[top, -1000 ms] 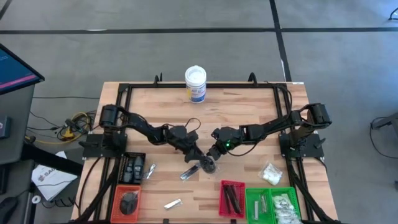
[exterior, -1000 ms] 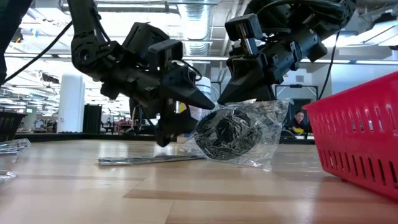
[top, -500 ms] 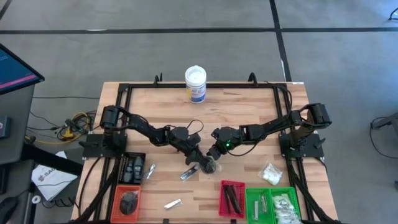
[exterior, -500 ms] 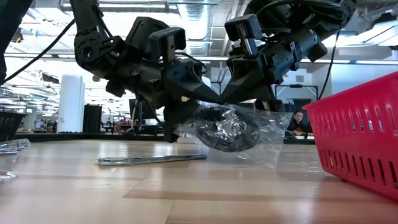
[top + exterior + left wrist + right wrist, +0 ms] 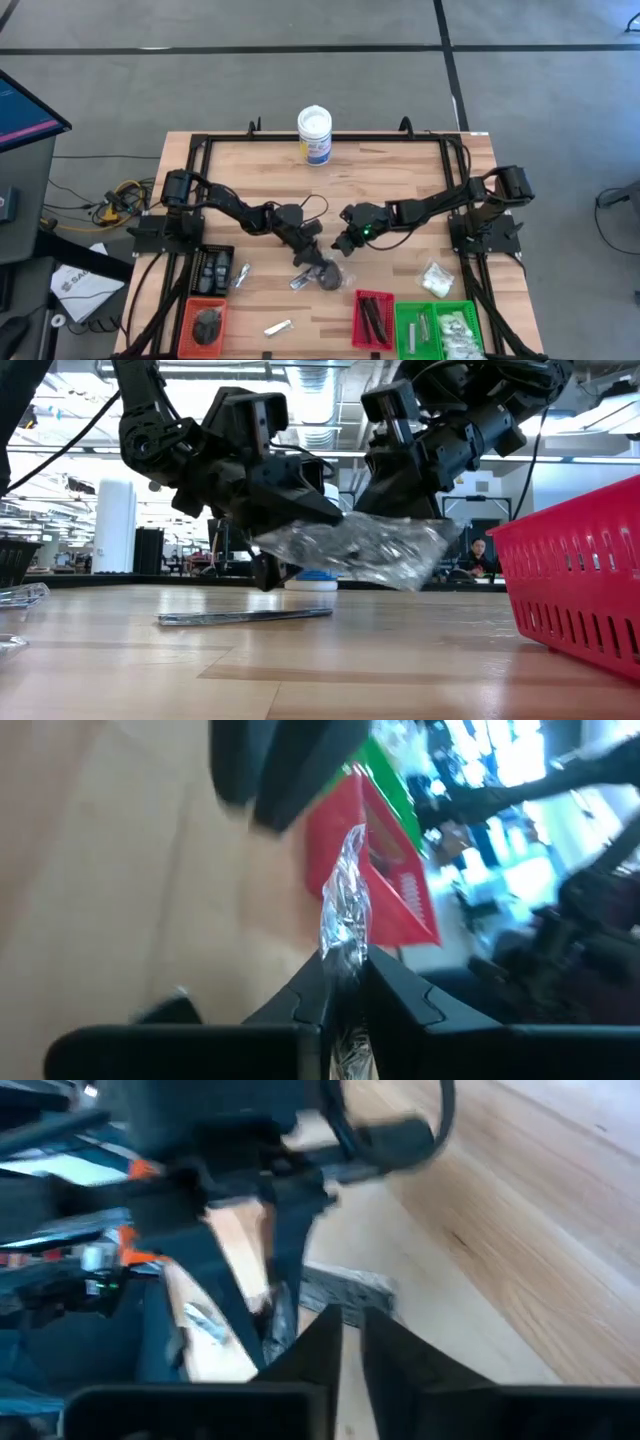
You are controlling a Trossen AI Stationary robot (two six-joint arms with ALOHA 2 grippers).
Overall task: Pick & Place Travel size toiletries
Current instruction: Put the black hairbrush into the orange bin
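Note:
A clear plastic packet (image 5: 360, 545) with a dark round disc inside (image 5: 326, 278) hangs above the table's middle. My left gripper (image 5: 312, 262) is shut on it. My right gripper (image 5: 343, 243) stands just beyond the packet on its far right. In the right wrist view its fingers (image 5: 352, 1335) show only a narrow gap with nothing between them. A slim silvery sachet (image 5: 245, 617) lies flat on the wood below the packet. My left gripper pinches the packet's crinkled edge (image 5: 345, 948) between its two fingers. The fingers come from the table's left, slanting a little downward. The packet sticks out past the fingertips, nearly level and lifted clear of the table (image 5: 335, 525).
A white tub with a blue label (image 5: 314, 135) stands at the far edge. Along the near edge sit an orange tray (image 5: 206, 322), a red tray (image 5: 373, 318) and a green tray (image 5: 440, 328). A packet with white contents (image 5: 434, 279) and another silvery sachet (image 5: 277, 327) lie loose.
My left gripper has closed in on the packet from the left and taken hold of its edge. The packet has come away from my right gripper. It has swung from hanging upright to lying nearly level and has shifted a little toward the near edge.

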